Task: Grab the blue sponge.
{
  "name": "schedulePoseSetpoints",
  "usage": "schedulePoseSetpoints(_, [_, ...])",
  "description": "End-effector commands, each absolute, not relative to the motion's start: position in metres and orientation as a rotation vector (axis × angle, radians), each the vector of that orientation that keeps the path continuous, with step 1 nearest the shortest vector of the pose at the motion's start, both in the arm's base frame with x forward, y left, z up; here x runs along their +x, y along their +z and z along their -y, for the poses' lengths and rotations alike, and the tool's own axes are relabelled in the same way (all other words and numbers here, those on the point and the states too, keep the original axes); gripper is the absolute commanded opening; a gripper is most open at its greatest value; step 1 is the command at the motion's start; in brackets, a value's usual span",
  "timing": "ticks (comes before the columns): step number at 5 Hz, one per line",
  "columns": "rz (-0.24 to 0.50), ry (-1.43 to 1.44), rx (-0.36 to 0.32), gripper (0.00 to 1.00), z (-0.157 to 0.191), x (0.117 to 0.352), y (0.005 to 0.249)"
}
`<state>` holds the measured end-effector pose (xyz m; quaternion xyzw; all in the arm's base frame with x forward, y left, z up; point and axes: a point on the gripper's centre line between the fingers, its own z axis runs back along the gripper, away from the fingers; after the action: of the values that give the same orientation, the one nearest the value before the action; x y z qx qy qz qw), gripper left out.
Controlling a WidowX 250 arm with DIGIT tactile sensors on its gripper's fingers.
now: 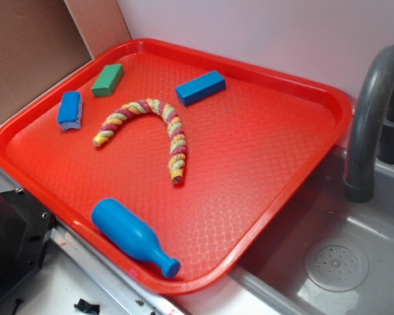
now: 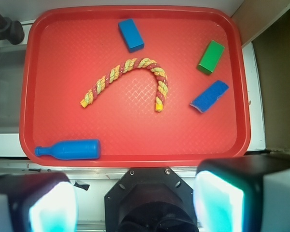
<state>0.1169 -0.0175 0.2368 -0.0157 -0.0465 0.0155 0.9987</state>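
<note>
The blue sponge (image 1: 70, 109) lies flat near the tray's left rim, a small blue pad with a grey layer on its front end. In the wrist view the sponge (image 2: 209, 96) is at the right of the tray, below the green block. My gripper (image 2: 135, 205) shows only in the wrist view. It is open and empty, with its two blurred pads (image 2: 217, 203) wide apart. It hangs high above the robot base, outside the tray's near rim and far from the sponge. The arm is out of the exterior view.
The red tray (image 1: 285, 190) also holds a green block (image 1: 108, 79), a hard blue block (image 1: 200, 87), a twisted coloured rope (image 1: 151, 125) and a blue bottle (image 1: 131, 236) lying by the near rim. A grey faucet (image 1: 371, 111) and sink (image 1: 335, 262) are at the right.
</note>
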Motion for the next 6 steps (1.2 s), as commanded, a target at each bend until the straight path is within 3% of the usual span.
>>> schedulePoseSetpoints(1, [0.093,0.031,-0.031,1.0,0.017,0.117,0.237])
schedulePoseSetpoints(3, [0.197,0.532,-0.082,1.0,-0.006,0.134,0.219])
schedulePoseSetpoints(5, [0.248,0.965,-0.051,1.0,-0.063,0.178,0.172])
schedulePoseSetpoints(6, [0.273,1.044,-0.026,1.0,-0.084,0.188,0.154])
